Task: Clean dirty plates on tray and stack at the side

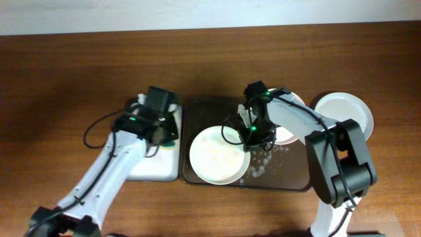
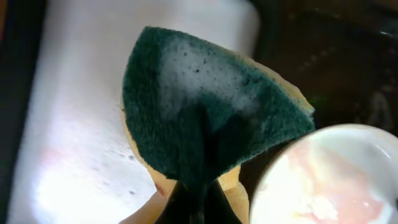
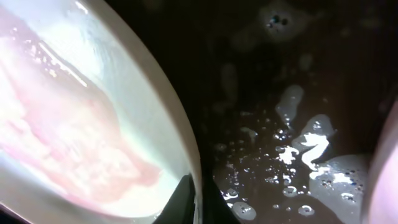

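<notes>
Now the right gripper (image 3: 196, 198) is closed tight on the 2 o'clock rim of a cream plate (image 1: 217, 157). The plate is smeared pink-red inside and lies toward 8 o'clock on the foam-flecked tray (image 1: 289, 176). A second plate (image 1: 284, 136) sits toward the tray's 2 o'clock, partly under the right arm (image 1: 299, 118). A third plate (image 1: 342, 108) rests on the bench (image 1: 66, 79) beyond that corner. The left gripper (image 2: 198, 196) is clamped on a green sponge (image 2: 205, 99) above the white tray (image 1: 154, 168), at 9 o'clock.

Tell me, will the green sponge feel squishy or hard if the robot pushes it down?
Probably squishy: the sponge creases where the left gripper pinches it. Likely slippery too, since pale foam coats its green face. It looks light, held by that one pinch.
</notes>
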Robot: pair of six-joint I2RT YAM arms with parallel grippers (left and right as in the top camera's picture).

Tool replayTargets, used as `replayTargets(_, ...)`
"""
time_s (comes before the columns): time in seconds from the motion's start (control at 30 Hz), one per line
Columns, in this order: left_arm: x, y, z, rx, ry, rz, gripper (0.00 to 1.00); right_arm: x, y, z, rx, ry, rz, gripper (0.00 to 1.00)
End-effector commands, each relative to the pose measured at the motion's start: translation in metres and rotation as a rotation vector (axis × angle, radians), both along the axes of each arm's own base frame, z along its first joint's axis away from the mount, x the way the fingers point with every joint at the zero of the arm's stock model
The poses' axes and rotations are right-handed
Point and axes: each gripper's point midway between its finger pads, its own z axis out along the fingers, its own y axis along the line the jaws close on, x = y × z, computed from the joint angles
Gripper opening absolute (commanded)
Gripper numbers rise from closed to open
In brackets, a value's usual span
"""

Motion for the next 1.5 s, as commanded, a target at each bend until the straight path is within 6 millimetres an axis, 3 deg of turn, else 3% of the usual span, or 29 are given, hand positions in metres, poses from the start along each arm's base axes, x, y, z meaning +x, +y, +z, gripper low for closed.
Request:
replayTargets(0.0,0.004,0.015,-0.015,-0.041,0.058,-0.068,0.0,-0.011,-0.007,-0.016,-0.041,0.027,0.015,0.04)
replayTargets(0.1,0.008,0.028,-0.029,-0.031,0.091,-0.034,0.0,0.0,-0.003,-0.004,-0.032,-0.003,0.014,0.04)
replayTargets(0.2,0.009,0.035,-0.048,-0.024,0.139,-0.014,0.0,0.018,0.001,0.026,-0.022,-0.066,0.014,0.04)
replayTargets(0.3,0.008,0.035,-0.07,-0.02,0.195,-0.013,0.0,0.046,-0.016,0.067,-0.125,-0.221,-0.036,0.04)
replayTargets(0.4,0.009,0.035,-0.085,-0.01,0.22,-0.03,0.0,0.056,-0.028,0.096,-0.18,-0.333,-0.048,0.04)
replayTargets(0.63,0.014,0.034,-0.095,-0.007,0.222,-0.037,0.0,0.064,-0.069,0.14,-0.448,-0.528,-0.129,0.04)
replayTargets(0.93,0.015,0.034,-0.095,-0.008,0.218,-0.037,0.0,0.062,-0.041,0.183,-0.734,-0.843,-0.14,0.04)
replayTargets(1.23,0.015,0.034,-0.095,-0.008,0.219,-0.036,0.0,0.05,-0.006,0.23,-0.891,-1.137,-0.08,0.04)
replayTargets(1.47,0.015,0.034,-0.095,-0.008,0.218,-0.036,0.0,0.049,0.0,0.234,-0.89,-1.165,-0.073,0.04)
